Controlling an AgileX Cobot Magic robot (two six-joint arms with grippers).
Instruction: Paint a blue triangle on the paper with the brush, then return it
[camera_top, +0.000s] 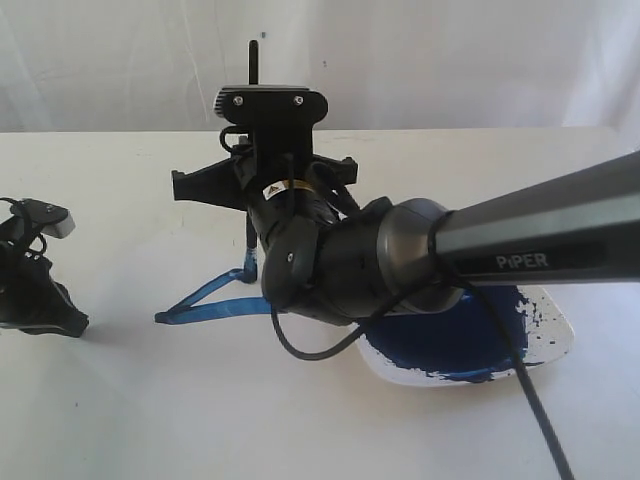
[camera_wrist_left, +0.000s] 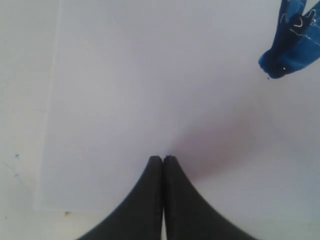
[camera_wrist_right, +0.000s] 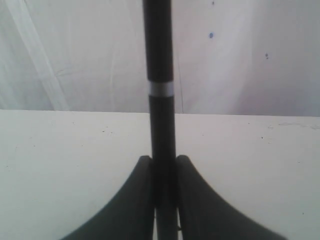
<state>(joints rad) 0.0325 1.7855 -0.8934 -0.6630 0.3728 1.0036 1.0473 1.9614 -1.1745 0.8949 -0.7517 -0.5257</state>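
My right gripper (camera_top: 258, 178) (camera_wrist_right: 163, 161) reaches across the middle and is shut on the brush's black handle (camera_wrist_right: 160, 55). The brush (camera_top: 250, 240) stands upright, its top poking above the wrist camera. Its lower end comes down on the paper (camera_top: 200, 390) at the far corner of the blue triangle (camera_top: 205, 293). The triangle is a streaky blue outline whose long strokes meet in a point on the left. One blue end of it (camera_wrist_left: 290, 40) shows in the left wrist view. My left gripper (camera_top: 68, 320) (camera_wrist_left: 163, 159) rests shut and empty over the paper (camera_wrist_left: 150, 75) at the far left.
A white square dish (camera_top: 562, 322) with a dark blue paint pool (camera_top: 450, 340) sits to the right, partly hidden by my right arm (camera_top: 540, 240). A black cable (camera_top: 535, 400) hangs over the dish. A white curtain backs the table.
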